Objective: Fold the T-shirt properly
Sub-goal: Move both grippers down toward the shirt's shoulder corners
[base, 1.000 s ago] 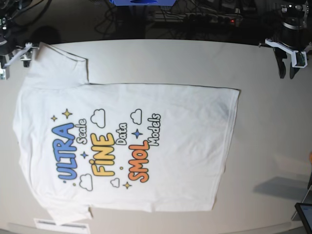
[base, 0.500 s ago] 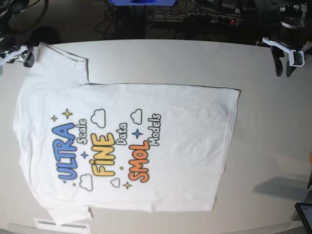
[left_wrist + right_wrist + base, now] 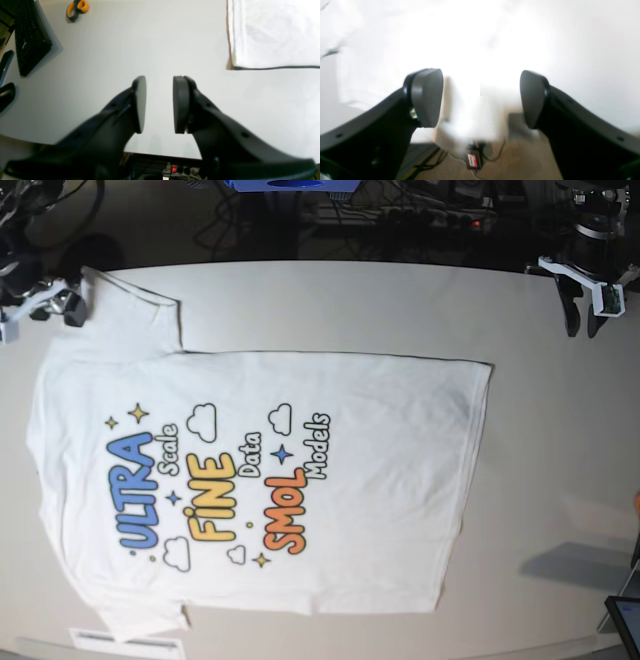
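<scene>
T-shirt [image 3: 260,480]: we see it spread flat on the surface [image 3: 560,440], print side up, filling the base view from about 9 o'clock to past the centre; collar end toward 9 o'clock, hem toward 3 o'clock.
Print: blue, yellow and orange cartoon letters with stars and clouds, lying around the 8 o'clock part of the shirt.
Sleeves: one reaches toward 11 o'clock, the other toward 7 o'clock at the near edge.
Left pincer [image 3: 585,328]: we find it at 2 o'clock in the base view, above bare surface, well apart from the shirt's hem. In the left wrist view [image 3: 159,105] its jaws stand a narrow gap apart with nothing between them; a hem corner of the shirt [image 3: 272,35] lies at 2 o'clock.
Right pincer [image 3: 45,298]: at 10 o'clock in the base view, just beside the upper sleeve. In the right wrist view [image 3: 481,97] its jaws stand wide apart; blurred white cloth shows between them, and we cannot tell whether it touches them.
Other things: orange-handled scissors [image 3: 77,9] and a black keyboard [image 3: 28,35] at 11 o'clock in the left wrist view.
</scene>
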You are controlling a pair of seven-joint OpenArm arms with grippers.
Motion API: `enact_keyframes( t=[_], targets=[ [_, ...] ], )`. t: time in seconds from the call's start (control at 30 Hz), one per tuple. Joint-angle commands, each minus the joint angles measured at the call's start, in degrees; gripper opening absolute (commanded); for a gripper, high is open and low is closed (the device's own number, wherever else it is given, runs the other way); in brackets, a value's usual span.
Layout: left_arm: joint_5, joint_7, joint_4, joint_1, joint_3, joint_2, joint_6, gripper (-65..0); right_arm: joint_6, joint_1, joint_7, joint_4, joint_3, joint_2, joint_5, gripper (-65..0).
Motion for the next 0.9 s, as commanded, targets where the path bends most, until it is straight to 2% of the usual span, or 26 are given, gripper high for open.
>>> enact_keyframes(
  t=[0.0, 0.27, 0.3, 0.4, 0.53, 0.57, 0.73, 0.8, 0.87],
  targets=[
    [-0.4, -1.2, 0.7, 0.5, -0.5, -0.7, 0.5, -46.7, -0.3, -0.8, -4.1, -0.8, -1.0, -1.4, -2.5, -20.2],
    [-0.4, -1.2, 0.7, 0.5, -0.5, -0.7, 0.5, -46.7, -0.3, -1.5, -4.0, -0.8, -3.9, -2.0, -2.6, -20.6],
    [-0.4, -1.2, 0.7, 0.5, -0.5, -0.6, 0.5, -46.7, -0.3, -1.5, -4.0, -0.8, -3.9, -2.0, -2.6, -22.3],
    [-0.3, -1.2, 0.7, 0.5, -0.6, 0.4, 0.5, -46.7, -0.3, -1.5, -4.0, -0.8, -3.9, -2.0, -2.6, -34.4],
    [-0.3, -1.2, 0.3, 0.4, -0.5, 0.5, 0.5, -46.7, -0.3, -1.5, -4.0, -0.8, -4.0, -2.0, -2.6, -60.9],
    [-0.3, -1.2, -0.1, 0.3, -0.5, 0.7, 0.5, -46.7, -0.3, -1.5, -4.2, -0.8, -4.0, -2.0, -2.6, -65.0],
    [-0.7, -1.2, -2.6, -0.5, 1.8, 0.3, 0.4, -45.7, -0.3, -1.5, -4.4, -0.8, -4.0, -2.0, -2.7, -64.7],
    [-0.8, -1.1, -4.5, -1.4, 4.7, -0.9, 0.3, -41.0, -0.3, -1.5, -4.4, -0.8, -4.0, -2.0, -2.7, -64.7],
    [-0.8, -1.1, -6.5, -2.9, 7.8, -1.1, 0.3, -33.4, -0.3, -1.5, -4.4, -0.9, -4.0, -2.0, -2.7, -64.7]
  ],
)
